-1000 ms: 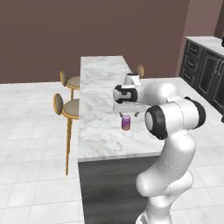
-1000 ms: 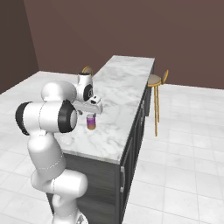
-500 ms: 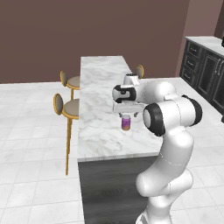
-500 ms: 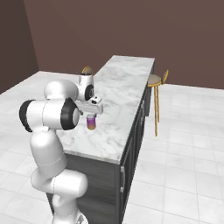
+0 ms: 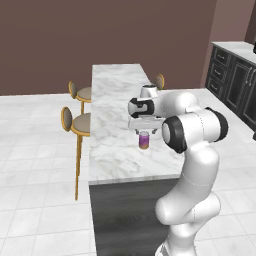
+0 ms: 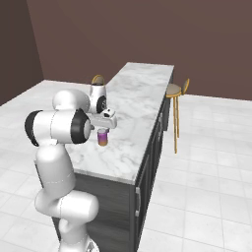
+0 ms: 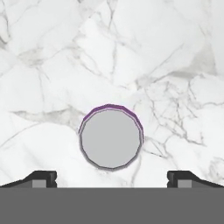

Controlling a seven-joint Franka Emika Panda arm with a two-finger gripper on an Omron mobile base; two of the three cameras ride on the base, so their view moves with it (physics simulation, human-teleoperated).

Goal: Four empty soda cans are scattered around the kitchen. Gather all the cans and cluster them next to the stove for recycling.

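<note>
From the left base view, the arm reaches over the marble island (image 5: 115,125) and its gripper (image 5: 144,131) points straight down just above a purple soda can (image 5: 144,140). The can stands upright on the stone, toward the near end of the island and close to the edge on the robot's side. Two bar stools (image 5: 77,120) stand along the left side, and dark cabinets (image 5: 235,85) line the wall at the right

From the right base view, the same gripper (image 6: 102,127) hangs directly over the can (image 6: 103,137), whose top sits right under the hand. Another stool (image 6: 175,91) stands by the island's right side

In the hand view, the can's silver top (image 7: 111,138) lies centred between the two fingertips (image 7: 41,178), which stand wide apart with clear marble either side of the can; nothing is held

The step in hand looks like picking up this one can. The next move, I'd judge, calls for a straight descent so the fingers pass down both sides of the can, then a firm close on its body before lifting and carrying it off to the stove
</note>
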